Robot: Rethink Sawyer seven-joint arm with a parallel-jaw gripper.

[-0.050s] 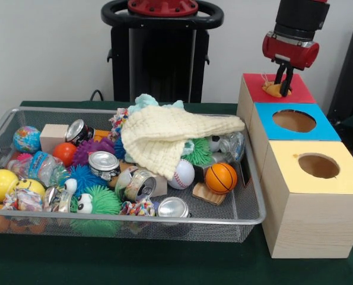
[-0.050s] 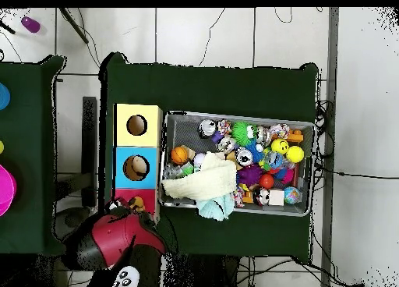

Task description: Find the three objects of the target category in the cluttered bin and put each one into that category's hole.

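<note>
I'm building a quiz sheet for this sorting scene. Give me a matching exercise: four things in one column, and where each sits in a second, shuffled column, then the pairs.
Things:
1. cream cloth
2. basketball
3. gripper
4. yellow-topped box

Places:
A. above the red-topped box, with a small orange object under it
B. draped over the toys in the middle of the wire bin
C. nearest the camera in the front view, at the end of the row of boxes
D. in the bin, beside the baseball

Pairs: 1-B, 2-D, 3-A, 4-C
</note>
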